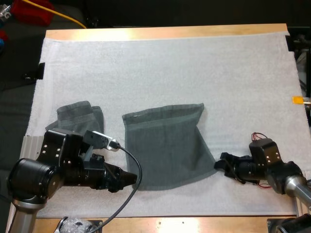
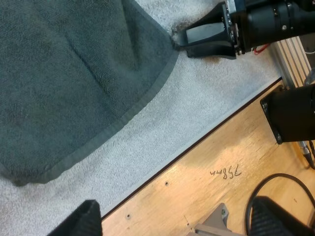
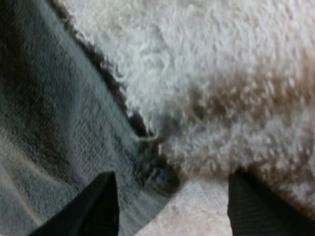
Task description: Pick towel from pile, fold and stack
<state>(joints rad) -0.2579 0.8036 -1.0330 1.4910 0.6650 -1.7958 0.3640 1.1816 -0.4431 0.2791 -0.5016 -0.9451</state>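
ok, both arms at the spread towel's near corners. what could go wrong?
1. Right gripper is open, and the spread towel's corner sits off-centre between the fingers, near one finger: closing may catch only the hem.
2. Left gripper is open, its corner not yet between the fingers: it may pinch the white mat.
3. The crumpled towel lies beside the left arm and could get dragged.

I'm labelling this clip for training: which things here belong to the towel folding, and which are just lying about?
Job: spread towel, second towel, left gripper, right gripper.
Lying about: white mat, wooden table, yellow cable.
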